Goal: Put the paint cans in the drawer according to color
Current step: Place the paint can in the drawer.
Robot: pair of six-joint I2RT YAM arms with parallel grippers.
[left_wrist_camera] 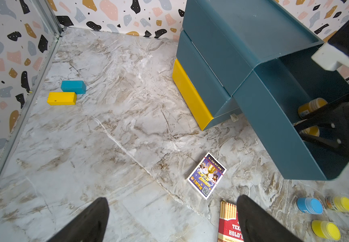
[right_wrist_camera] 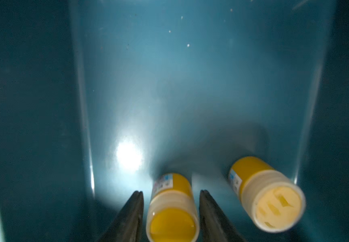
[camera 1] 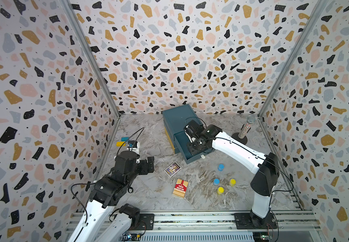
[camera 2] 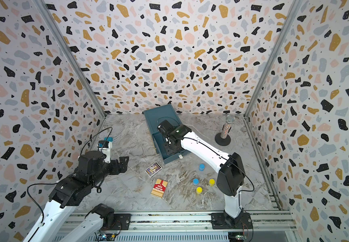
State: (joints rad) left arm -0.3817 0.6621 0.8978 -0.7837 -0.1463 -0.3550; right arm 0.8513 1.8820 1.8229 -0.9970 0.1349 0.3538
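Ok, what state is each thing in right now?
Drawer: pulled out.
Orange jars: both standing in the drawer.
Right gripper: open, astride one orange jar.
Left gripper: open, empty.
Blue jars: upright on the table.
Yellow jars: upright on the table.

"TEXAS HOLD'EM" is printed on the red card box (camera 1: 180,188); a QR code is shown on the purple card box (left_wrist_camera: 206,175) beside it.
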